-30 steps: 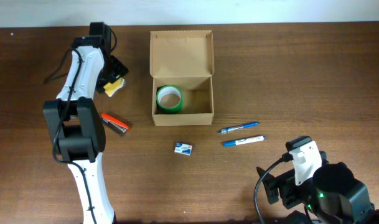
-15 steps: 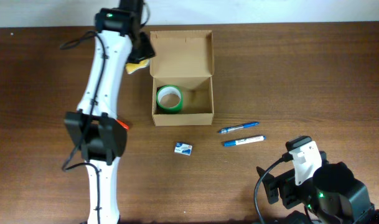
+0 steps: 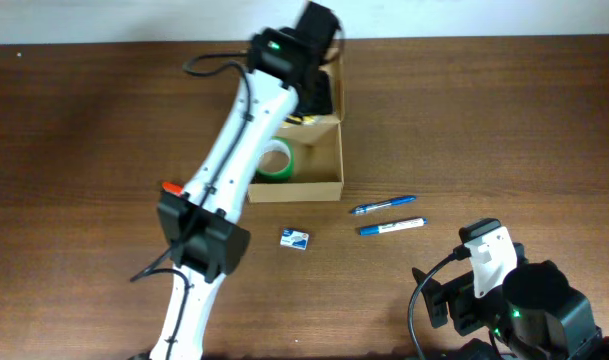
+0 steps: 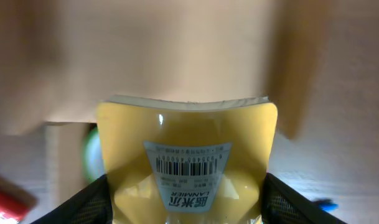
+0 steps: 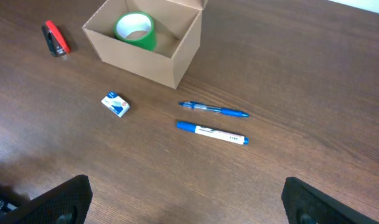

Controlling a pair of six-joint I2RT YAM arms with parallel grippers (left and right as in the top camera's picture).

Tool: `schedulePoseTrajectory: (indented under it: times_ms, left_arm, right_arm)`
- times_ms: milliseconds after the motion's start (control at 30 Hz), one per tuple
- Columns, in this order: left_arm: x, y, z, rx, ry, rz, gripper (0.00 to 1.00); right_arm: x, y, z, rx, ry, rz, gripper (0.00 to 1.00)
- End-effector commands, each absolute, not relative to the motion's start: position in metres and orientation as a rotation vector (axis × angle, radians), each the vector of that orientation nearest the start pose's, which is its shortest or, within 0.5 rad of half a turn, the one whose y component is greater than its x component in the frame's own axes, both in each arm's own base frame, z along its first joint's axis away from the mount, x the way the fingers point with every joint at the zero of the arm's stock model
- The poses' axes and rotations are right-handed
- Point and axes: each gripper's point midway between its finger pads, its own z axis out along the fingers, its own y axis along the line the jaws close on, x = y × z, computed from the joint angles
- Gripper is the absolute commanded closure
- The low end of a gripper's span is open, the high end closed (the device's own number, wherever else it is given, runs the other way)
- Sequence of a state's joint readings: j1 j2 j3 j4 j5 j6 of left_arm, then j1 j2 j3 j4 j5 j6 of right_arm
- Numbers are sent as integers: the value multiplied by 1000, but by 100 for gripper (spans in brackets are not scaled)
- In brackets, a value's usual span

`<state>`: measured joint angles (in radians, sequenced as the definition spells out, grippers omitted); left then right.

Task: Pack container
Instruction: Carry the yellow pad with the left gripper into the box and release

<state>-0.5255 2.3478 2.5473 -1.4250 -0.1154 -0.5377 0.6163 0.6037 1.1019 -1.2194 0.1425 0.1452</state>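
The tan cardboard container (image 3: 330, 184) stands open at the back middle of the table, lid flap up; it also shows in the right wrist view (image 5: 149, 59). A green tape roll (image 3: 277, 160) lies inside it (image 5: 134, 28). My left gripper (image 3: 319, 92) is above the container's back part, shut on a yellow wrapped pack (image 4: 186, 137) with a barcode label; its fingers (image 4: 186, 208) press both sides of the pack. A bit of yellow (image 3: 302, 118) shows under the arm overhead. My right gripper (image 5: 186, 202) is open and empty, high above the table's front right.
A blue pen (image 3: 384, 205) and a blue-capped marker (image 3: 392, 226) lie to the right in front of the container. A small white-and-blue box (image 3: 294, 238) lies in front of it. A red stapler (image 5: 54, 37) lies to its left, mostly under my left arm overhead.
My left arm has swung right from the table's back left to above the container, carrying the yellow pack. The right arm has not moved.
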Motion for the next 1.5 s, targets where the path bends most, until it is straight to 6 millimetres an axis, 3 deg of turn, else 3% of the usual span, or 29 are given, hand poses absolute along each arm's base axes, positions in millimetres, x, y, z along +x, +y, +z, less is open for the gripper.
schedulePoseTrajectory:
  times_ms: [0,100,233,367,567,800,1100,1200,1467]
  left_arm:
    - [442,-261,153,35,2852,-122,33]
    - [432,-272,129,73,2896,-116,33]
    - [429,-268,109,77,2919,-63,34]
    - [431,-258,104,67,2911,11,34]
    - [431,-258,102,67,2909,15,34]
    - [427,-257,72,64,2944,24,34]
    - [430,-259,73,63,2929,9,33]
    - [430,-259,73,63,2930,10,21]
    - [429,-258,72,64,2934,13,13]
  right_arm:
    - [156,77,271,-465,2238,212,1]
    - [156,77,271,-465,2238,212,1]
    - [156,77,271,-465,2238,212,1]
    - [156,77,271,-465,2238,212,1]
    - [156,77,271,-465,2238,212,1]
    - [156,77,271,-465,2238,212,1]
    - [156,77,271,-465,2238,212,1]
    - [156,77,271,-465,2238,212,1]
    - [156,77,271,-465,2238,212,1]
